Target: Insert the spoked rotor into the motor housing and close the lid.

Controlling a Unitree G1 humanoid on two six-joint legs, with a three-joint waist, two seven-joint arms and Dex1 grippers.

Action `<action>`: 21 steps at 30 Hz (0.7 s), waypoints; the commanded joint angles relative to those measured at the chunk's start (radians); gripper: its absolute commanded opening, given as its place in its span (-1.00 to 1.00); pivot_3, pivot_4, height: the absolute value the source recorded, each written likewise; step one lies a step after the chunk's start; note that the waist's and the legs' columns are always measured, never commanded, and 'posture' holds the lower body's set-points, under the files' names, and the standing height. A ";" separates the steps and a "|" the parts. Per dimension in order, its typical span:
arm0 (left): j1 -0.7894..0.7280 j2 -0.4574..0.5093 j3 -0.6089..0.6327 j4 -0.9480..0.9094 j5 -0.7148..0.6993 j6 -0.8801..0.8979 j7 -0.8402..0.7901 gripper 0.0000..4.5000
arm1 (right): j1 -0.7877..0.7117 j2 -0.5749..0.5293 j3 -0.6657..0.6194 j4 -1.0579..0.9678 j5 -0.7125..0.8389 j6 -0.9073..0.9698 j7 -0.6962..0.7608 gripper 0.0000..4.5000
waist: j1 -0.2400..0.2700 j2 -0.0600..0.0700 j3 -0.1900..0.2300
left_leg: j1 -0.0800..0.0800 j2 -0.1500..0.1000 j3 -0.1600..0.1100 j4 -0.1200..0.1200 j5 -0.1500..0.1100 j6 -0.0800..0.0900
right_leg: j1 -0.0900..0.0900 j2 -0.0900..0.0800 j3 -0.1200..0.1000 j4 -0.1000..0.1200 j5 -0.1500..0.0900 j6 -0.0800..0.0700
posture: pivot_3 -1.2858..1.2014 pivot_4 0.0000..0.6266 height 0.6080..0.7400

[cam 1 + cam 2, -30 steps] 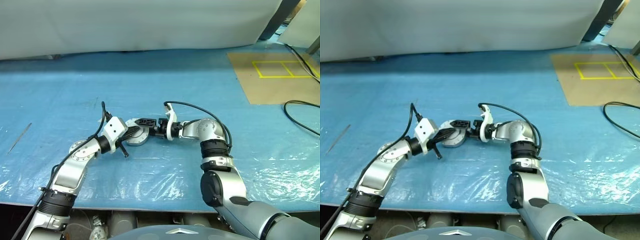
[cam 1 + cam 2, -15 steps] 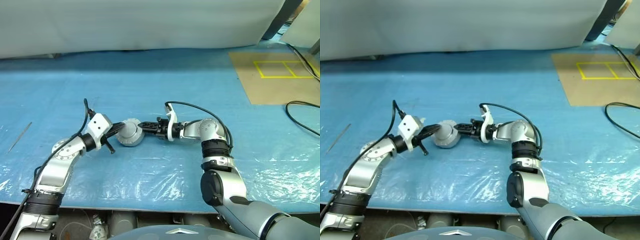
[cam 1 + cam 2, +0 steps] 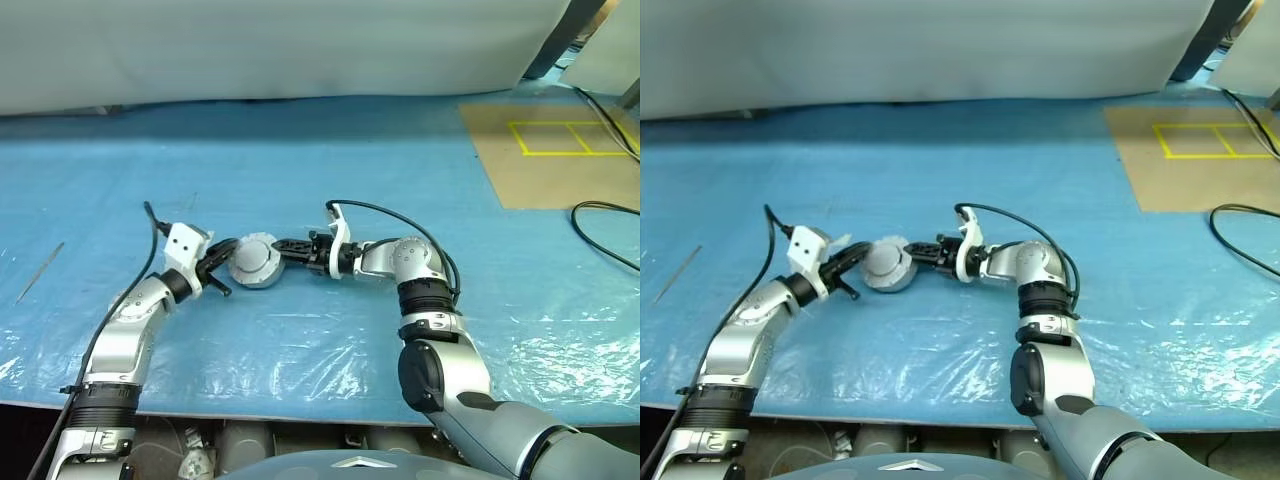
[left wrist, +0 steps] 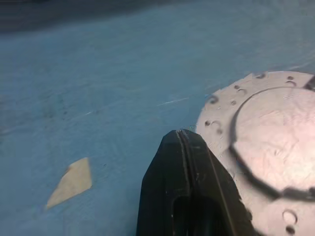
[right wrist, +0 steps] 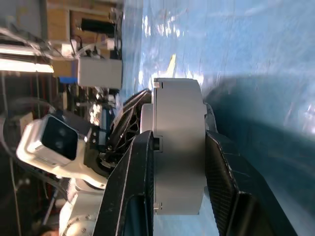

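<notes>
1. The motor housing (image 3: 254, 262), a short silver cylinder with its plain grey lid (image 4: 266, 147) on it, sits between my two claws over the blue plastic-covered surface (image 3: 330, 170), near its middle.
2. My right claw (image 5: 177, 162) grips the motor housing, one black finger (image 5: 133, 187) on each flat face, as the right wrist view shows.
3. My left claw (image 3: 222, 262) is closed, its two fingers pressed together with nothing between them; their tip is just beside the edge of the lid, and I cannot tell whether it touches.
4. In the left wrist view a small tan scrap (image 4: 71, 184) lies on the blue sheet near the left claw.
5. A thin pale stick (image 3: 38, 272) lies on the surface well off to my left.
6. Far to my right, a brown board with yellow taped lines (image 3: 555, 150) lies flat, and a black cable (image 3: 605, 235) loops beside it.
</notes>
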 commanded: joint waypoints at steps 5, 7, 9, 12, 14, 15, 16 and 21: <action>-0.021 -0.126 0.177 -0.073 -0.286 0.136 0.091 -1.00 | -0.104 0.053 -0.130 0.021 0.171 -0.117 -0.054 -0.53 | 0.005 -0.001 0.000 | -0.005 0.000 0.001 0.002 0.000 0.000 | -0.002 0.000 -0.001 0.000 0.000 0.000 | 0.03 -0.52 1.00; -0.031 -0.177 0.206 -0.094 -0.371 0.174 0.126 -1.00 | -0.123 0.051 -0.148 0.046 0.194 -0.156 -0.066 -0.53 | 0.004 -0.001 0.000 | -0.005 0.000 0.001 0.003 0.000 0.000 | -0.002 0.001 -0.002 0.000 0.000 0.000 | 0.03 -0.52 1.00; -0.040 -0.227 0.223 -0.118 -0.446 0.209 0.165 -0.82 | -0.147 0.046 -0.163 0.068 0.216 -0.196 -0.069 -0.53 | 0.006 -0.001 0.001 | -0.005 0.000 0.001 0.003 0.000 0.000 | -0.002 0.000 -0.003 0.001 0.000 0.000 | 0.03 -0.52 1.00; -0.045 -0.282 0.219 -0.145 -0.519 0.249 0.202 -0.44 | -0.176 0.027 -0.165 0.111 0.227 -0.253 -0.058 -0.53 | 0.006 -0.002 0.002 | -0.007 0.000 0.001 0.006 0.000 0.000 | -0.002 0.000 -0.003 0.001 0.000 0.000 | 0.03 -0.52 1.00; -0.050 -0.314 0.222 -0.149 -0.553 0.255 0.228 -0.12 | -0.194 0.012 -0.169 0.142 0.233 -0.283 -0.051 -0.53 | 0.005 -0.003 0.002 | -0.007 0.001 0.001 0.007 0.000 0.000 | -0.002 0.000 -0.003 0.001 0.001 0.000 | 0.03 -0.52 1.00; -0.052 -0.329 0.227 -0.150 -0.571 0.256 0.242 0.03 | -0.202 0.005 -0.170 0.155 0.236 -0.293 -0.045 -0.53 | 0.005 -0.003 0.002 | -0.007 0.001 0.001 0.007 0.000 0.000 | -0.002 0.001 -0.003 0.001 0.001 0.000 | 0.03 -0.52 1.00; -0.054 -0.340 0.228 -0.152 -0.585 0.258 0.252 0.17 | -0.208 -0.002 -0.170 0.166 0.239 -0.299 -0.041 -0.53 | 0.005 -0.003 0.002 | -0.007 0.001 0.001 0.007 0.000 0.000 | -0.002 0.001 -0.003 0.001 0.001 0.000 | 0.03 -0.52 1.00; -0.061 -0.365 0.221 -0.141 -0.611 0.253 0.288 0.94 | -0.233 -0.025 -0.156 0.207 0.241 -0.320 -0.011 -0.53 | 0.007 -0.004 0.003 | -0.010 0.001 0.000 0.009 0.000 0.000 | -0.002 0.001 -0.004 0.001 0.001 0.000 | 0.03 -0.52 1.00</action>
